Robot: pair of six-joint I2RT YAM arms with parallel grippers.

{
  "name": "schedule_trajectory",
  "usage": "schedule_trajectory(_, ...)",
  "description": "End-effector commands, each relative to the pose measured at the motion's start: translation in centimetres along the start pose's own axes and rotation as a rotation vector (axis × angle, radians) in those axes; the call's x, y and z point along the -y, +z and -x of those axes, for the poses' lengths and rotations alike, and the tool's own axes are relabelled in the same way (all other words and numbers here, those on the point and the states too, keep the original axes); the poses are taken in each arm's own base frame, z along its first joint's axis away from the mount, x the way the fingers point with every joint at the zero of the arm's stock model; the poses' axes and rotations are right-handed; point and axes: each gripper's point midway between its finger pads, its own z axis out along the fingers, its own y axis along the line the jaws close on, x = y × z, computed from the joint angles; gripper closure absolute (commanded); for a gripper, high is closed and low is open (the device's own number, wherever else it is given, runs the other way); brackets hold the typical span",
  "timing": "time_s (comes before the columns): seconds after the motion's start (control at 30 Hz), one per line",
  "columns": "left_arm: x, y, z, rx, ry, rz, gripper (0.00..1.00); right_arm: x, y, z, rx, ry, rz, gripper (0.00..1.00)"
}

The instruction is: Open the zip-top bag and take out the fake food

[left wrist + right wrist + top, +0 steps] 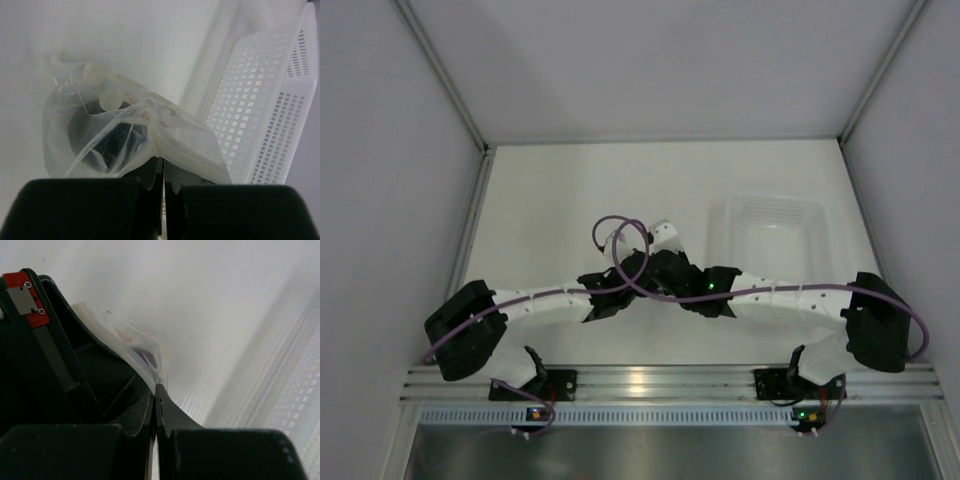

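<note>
Pinching an edge of the zip-top bag [190, 137], left jaws and right jaws both closed; tub [260, 100] just beside

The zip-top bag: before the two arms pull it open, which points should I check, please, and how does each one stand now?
1. Left fingers shut on an edge of the zip-top bag: ok.
2. Right fingers shut on a bag edge: ok.
3. Bag mouth open: cannot tell.
4. Fake food inside the bag: cannot tell; a dark shape shows through the plastic, but it may be a gripper.
5. White tub out of the pulling path: cannot tell; it stands close beside the bag.
</note>
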Motion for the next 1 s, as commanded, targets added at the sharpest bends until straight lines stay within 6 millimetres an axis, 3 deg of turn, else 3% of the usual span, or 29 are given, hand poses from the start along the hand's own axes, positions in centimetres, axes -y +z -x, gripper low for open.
schedule_trajectory(0.0,-2.8,-0.6,-2.6,-0.071,0.054,0.050,1.00,-2.1,-2.3,10.2,0.284,0.213,0.089,1.00)
schedule_trajectory(0.07,-4.6,-0.8,-2.6,-0.069,0.071,0.100,1.00,-2.0,-2.3,10.3,0.288,0.212,0.083,1.00)
schedule_trajectory(0.33,-6.3,-2.1,-0.9,-0.014,0.080,0.136,1.00,0.1,-1.5,9.3,0.259,0.165,-0.044,1.00)
schedule_trajectory(0.63,-8.4,-2.8,0.5,0.041,0.139,0.192,1.00,-1.1,-1.4,7.4,0.198,0.089,0.038,1.00)
schedule_trajectory(0.83,-6.2,-2.4,0.8,0.042,0.267,0.161,0.88,-2.2,-1.0,5.1,0.141,0.104,0.100,1.00)
schedule_trajectory(0.97,-4.2,-2.3,1.2,0.049,0.369,0.128,0.86,-3.1,-0.7,4.0,0.101,0.137,0.169,1.00)
